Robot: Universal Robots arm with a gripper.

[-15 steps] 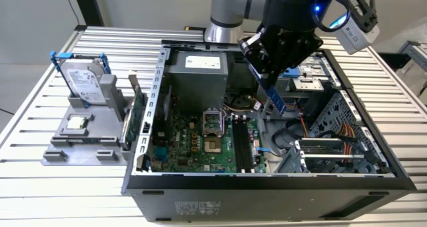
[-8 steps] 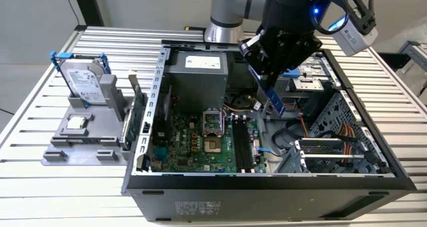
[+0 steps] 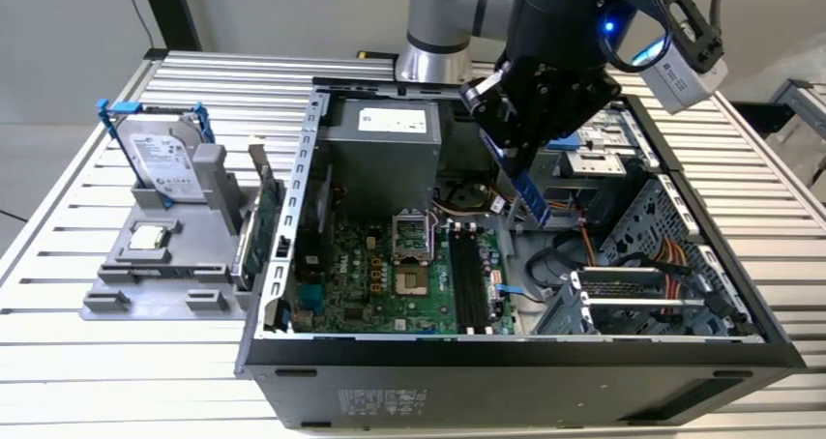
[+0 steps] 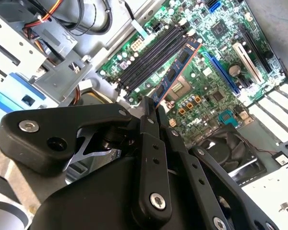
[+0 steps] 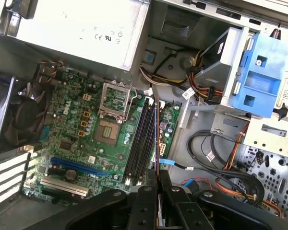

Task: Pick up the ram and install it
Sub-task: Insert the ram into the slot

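Observation:
My gripper (image 3: 513, 168) hangs over the open computer case (image 3: 516, 362) and is shut on the ram (image 3: 527, 199), a narrow stick with a blue edge that points down toward the motherboard (image 3: 374, 284). In the second wrist view the ram (image 4: 175, 72) juts out from the fingertips (image 4: 148, 111), with blue board and black chips showing, above and beside the black memory slots (image 4: 151, 55). The first wrist view looks along the ram (image 5: 156, 139) edge-on, in line with the slots (image 5: 140, 139). It is still held above the board, apart from the slots (image 3: 467, 284).
A grey fixture (image 3: 110, 299) at the exterior view's left holds a silver hard drive with blue rails (image 3: 165, 159) and a bigger green card (image 3: 262, 228). Inside the case are the power supply (image 3: 381, 134), a blue drive caddy (image 5: 257, 76), orange cables (image 5: 230, 158) and a fan (image 5: 19, 117).

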